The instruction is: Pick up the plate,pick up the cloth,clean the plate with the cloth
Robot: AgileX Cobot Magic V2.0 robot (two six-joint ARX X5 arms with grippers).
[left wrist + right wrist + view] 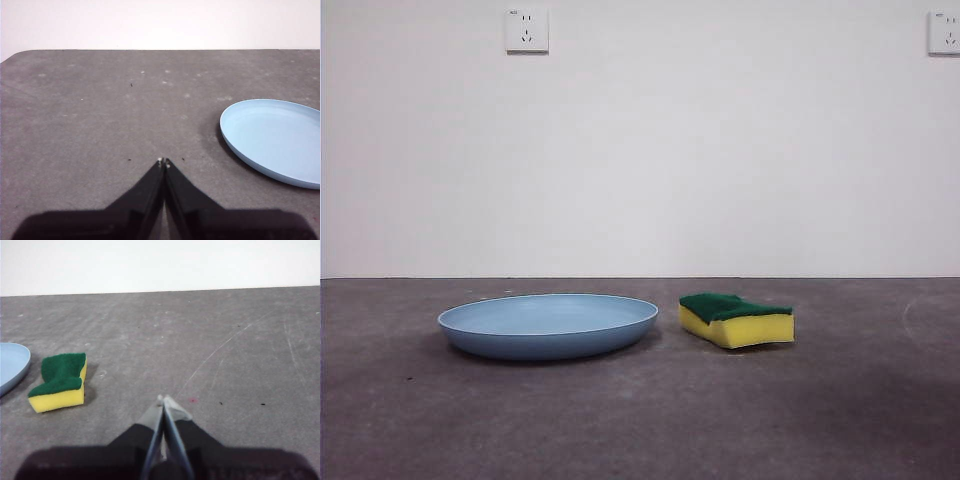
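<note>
Nothing is picked up yet; the job looks to be at its very start. The plate [548, 325] lies flat on the grey table [640, 420], the sponge serving as cloth [737, 319] just beside it, green face up. The left gripper [163, 161] and right gripper [164, 399] both hang clenched and empty, well apart from the plate. Next, I'd judge, the left must open and reach the plate's rim. Only the wrist views show the grippers; the front view shows neither.

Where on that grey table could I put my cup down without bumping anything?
Bare grey table lies in front of the light-blue plate and the yellow sponge, and out to either side of them. The only tight spot is the narrow gap between the two. Both grippers, left and right, wait with jaws shut.
</note>
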